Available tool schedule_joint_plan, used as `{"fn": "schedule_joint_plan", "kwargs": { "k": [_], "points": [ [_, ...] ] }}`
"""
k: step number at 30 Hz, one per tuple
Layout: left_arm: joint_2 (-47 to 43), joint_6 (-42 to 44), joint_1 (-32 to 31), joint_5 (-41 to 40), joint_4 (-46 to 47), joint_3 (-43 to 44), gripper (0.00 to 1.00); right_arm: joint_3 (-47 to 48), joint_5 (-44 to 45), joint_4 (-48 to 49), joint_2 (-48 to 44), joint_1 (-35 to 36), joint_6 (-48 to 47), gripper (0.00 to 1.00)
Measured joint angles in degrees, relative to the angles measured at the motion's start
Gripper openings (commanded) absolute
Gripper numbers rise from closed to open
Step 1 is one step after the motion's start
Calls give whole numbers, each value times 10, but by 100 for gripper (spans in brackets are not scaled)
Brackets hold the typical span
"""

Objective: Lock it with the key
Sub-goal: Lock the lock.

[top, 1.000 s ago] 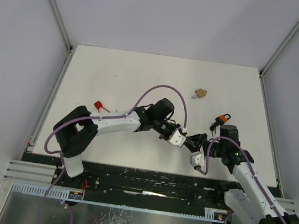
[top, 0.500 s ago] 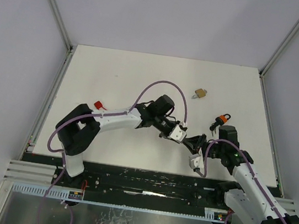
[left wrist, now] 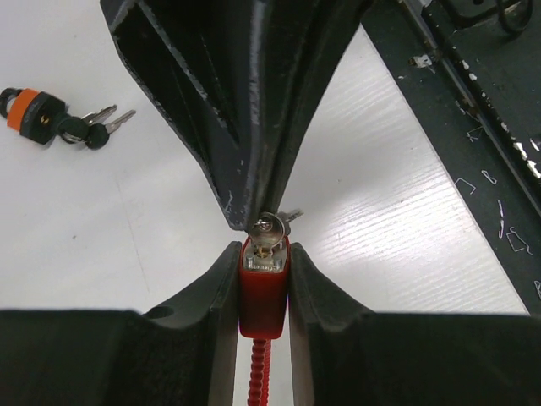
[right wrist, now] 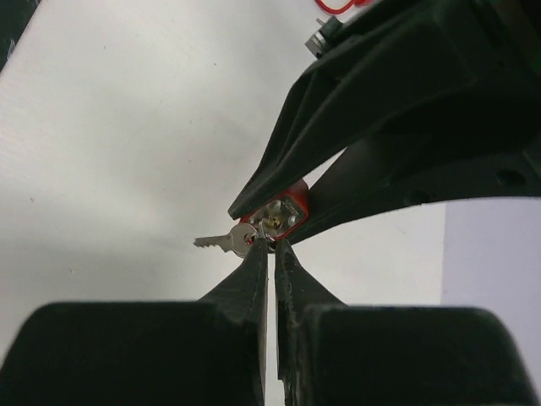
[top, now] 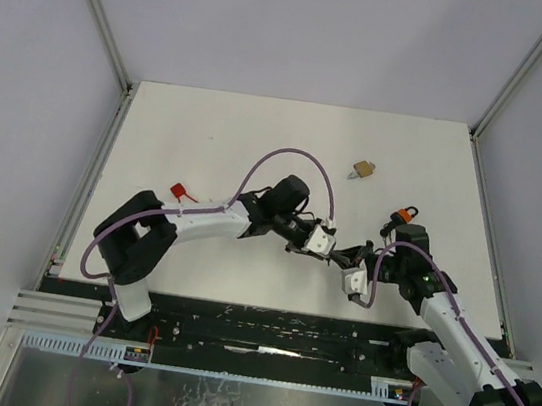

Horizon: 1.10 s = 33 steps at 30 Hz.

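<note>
White tabletop (top: 210, 134) with pale grey walls (top: 296, 25) around it, and my two arms meet over the near middle of it. My left gripper (left wrist: 264, 251) is clamped on a red rectangular padlock (left wrist: 262, 296), one finger pressed to each side, holding it up off the table with its silver keyhole end facing my other hand. My right gripper (right wrist: 271, 247) is pinched down on a small silver key (right wrist: 221, 242) right at that keyhole end, fingertips nearly touching each other. The toothed blade pokes out sideways, so honestly I can't tell whether anything is seated in the lock. A red ribbed cord (left wrist: 256, 372) hangs off the padlock's far end. Off to my right, an orange and black padlock with keys (top: 402, 217) lies on the table. A little brass padlock (top: 362, 168) sits further back, and a small red piece (top: 183, 192) lies over on the left. I can't make out what that one is.
</note>
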Motion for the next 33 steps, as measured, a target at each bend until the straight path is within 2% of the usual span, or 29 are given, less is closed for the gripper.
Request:
{"fn": "schedule_joint_plan", "kwargs": {
  "k": [4, 6, 8, 11, 14, 18, 26, 33],
  "points": [
    [-36, -22, 0, -32, 71, -60, 0, 0, -9, 36, 15, 2, 85, 0],
    [-49, -27, -3, -48, 98, -79, 0, 1, -10, 54, 17, 1, 125, 3],
    [-59, -32, -3, -62, 121, -94, 0, 1, -14, 71, 17, -1, 169, 18],
    [-63, -36, -4, -74, 142, -99, 0, 2, -22, 89, 16, -11, 222, 33],
    [-64, -38, -4, -87, 167, -99, 0, 2, -46, 110, 5, -31, 297, 45],
    [-72, -40, -4, -97, 197, -102, 0, 2, -74, 153, -1, -44, 386, 55],
    [-82, -45, -6, -109, 229, -117, 0, -8, -62, 253, 29, -46, 522, 59],
    [-82, -44, -7, -108, 228, -119, 0, -24, -46, 291, 27, -46, 527, 53]
  ]
}}
